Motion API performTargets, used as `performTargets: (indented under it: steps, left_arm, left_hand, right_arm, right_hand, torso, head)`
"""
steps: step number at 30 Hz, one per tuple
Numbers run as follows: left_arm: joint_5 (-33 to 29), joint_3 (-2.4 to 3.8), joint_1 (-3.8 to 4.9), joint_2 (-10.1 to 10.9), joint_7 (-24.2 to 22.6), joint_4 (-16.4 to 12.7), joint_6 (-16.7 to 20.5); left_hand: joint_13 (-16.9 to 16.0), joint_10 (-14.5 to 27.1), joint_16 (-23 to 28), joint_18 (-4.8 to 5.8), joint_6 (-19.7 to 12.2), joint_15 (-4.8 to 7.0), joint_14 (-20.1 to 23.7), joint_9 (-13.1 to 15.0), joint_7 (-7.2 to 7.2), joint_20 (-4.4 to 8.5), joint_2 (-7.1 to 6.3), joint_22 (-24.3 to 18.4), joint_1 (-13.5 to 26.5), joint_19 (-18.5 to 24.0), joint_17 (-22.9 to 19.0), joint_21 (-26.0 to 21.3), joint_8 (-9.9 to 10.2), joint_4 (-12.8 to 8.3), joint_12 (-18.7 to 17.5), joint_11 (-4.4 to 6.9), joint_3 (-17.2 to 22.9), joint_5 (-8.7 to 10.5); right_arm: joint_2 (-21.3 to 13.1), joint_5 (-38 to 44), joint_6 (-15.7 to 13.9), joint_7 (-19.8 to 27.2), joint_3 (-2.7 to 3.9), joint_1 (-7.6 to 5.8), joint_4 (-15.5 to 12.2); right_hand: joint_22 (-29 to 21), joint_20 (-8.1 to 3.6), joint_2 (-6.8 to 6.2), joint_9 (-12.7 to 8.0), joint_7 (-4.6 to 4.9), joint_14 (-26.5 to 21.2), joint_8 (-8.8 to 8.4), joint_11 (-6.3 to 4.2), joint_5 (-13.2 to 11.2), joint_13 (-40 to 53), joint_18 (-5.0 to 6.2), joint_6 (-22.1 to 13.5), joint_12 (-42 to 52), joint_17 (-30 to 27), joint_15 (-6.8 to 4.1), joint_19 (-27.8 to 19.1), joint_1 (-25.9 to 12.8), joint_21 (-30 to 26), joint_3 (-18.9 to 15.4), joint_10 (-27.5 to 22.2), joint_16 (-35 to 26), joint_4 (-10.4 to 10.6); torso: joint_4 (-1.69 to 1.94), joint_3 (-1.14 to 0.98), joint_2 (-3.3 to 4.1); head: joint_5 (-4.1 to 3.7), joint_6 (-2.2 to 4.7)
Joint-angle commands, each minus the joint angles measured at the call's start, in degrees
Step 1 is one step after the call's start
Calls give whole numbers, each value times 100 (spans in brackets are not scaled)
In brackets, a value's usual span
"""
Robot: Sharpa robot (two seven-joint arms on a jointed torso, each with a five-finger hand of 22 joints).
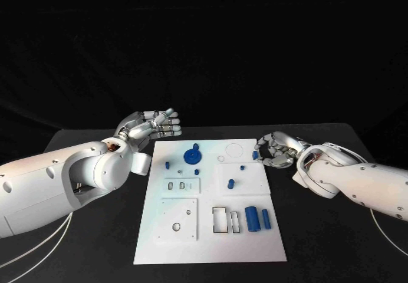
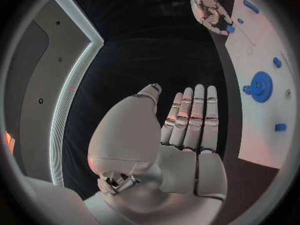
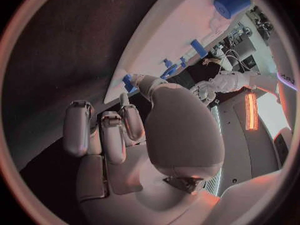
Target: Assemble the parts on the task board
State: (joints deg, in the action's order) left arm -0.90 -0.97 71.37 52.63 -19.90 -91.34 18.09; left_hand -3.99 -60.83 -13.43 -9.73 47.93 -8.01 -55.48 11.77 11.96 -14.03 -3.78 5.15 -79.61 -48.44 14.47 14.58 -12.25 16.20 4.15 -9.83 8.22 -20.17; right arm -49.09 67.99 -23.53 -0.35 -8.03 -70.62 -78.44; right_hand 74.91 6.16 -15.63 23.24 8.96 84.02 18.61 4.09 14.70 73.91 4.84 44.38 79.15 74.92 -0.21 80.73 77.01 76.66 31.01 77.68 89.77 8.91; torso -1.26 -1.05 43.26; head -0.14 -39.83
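The white task board point(image 1: 213, 247) lies in the middle of the black table. On it sit a blue gear point(image 1: 194, 155) near the far edge, several small blue pegs around it, and two blue cylinders point(image 1: 252, 218) at the near right. My right hand point(image 1: 276, 150) hovers at the board's right edge, fingers curled, about to grasp a small blue part point(image 1: 255, 155) at its thumb tip point(image 3: 134, 81). My left hand point(image 1: 153, 125) is raised by the board's far left corner, fingers point(image 2: 190, 117) straight and side by side, holding nothing. The gear point(image 2: 260, 86) lies to the side of this hand.
Rectangular slots point(image 1: 219, 218) and a square plate with a round hole point(image 1: 177, 219) take up the board's near half. Bare black table point(image 1: 340, 247) surrounds the board. White cables point(image 1: 34, 253) run along my left arm at the near left.
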Motion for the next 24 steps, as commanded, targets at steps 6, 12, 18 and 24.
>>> performTargets:
  steps: [6, 12, 18, 24]
  left_arm:
    - [24, 4, 2, -9, -25, -15, -121]
    - [27, 4, 2, -9, -21, -13, -123]
    - [30, 4, 2, -9, -17, -12, -132]
    - [31, 4, 2, -8, -12, -10, -138]
  left_hand:
    - [-6, -26, 14, -56, -13, -2, 23, -7, 29, -17, 48, -7, -13, 25, 7, -21, 15, -33, -29, -16, -6, 2]
    - [-5, -21, 14, -56, -23, -4, 28, -9, 34, -19, 50, -9, -10, 26, 11, -24, 22, -30, -32, -19, -9, 4]
    - [-5, -21, 14, -56, -23, -4, 28, -9, 34, -19, 50, -9, -10, 26, 11, -24, 22, -30, -32, -19, -9, 4]
    - [-5, -21, 14, -56, -23, -4, 28, -9, 34, -19, 50, -9, -10, 26, 11, -24, 22, -30, -32, -19, -9, 4]
  right_arm:
    - [72, 105, 107, -49, 1, 5, 19]
    - [96, 110, 126, -58, 1, 5, 37]
    - [112, 121, 136, -70, 1, 5, 47]
    - [133, 132, 135, -86, 1, 5, 62]
  right_hand:
    - [44, -4, 65, 8, -20, 598, 85, -9, -73, 42, -74, 179, 38, 1508, 22, -5, -34, -1, 34, 30, 23, -47]
    - [51, -20, 88, 28, -51, 598, 147, -35, -91, 55, -74, 304, 49, 1508, 1, -1, -62, -2, 56, 46, 23, -68]
    - [63, -29, 100, 37, -66, 598, 171, -48, -105, 71, -76, 351, 61, 1508, -9, 6, -73, 5, 66, 61, 23, -78]
    - [67, -44, 128, 52, -90, 598, 209, -68, -123, 78, -76, 427, 67, 1508, -27, 8, -89, 3, 86, 70, 23, -92]
  torso:
    - [-7, -9, -3]
    - [-3, -6, -4]
    - [3, -8, -2]
    - [0, -8, -5]
  head:
    - [15, -24]
    - [12, -32]
    - [21, -31]
    - [32, -38]
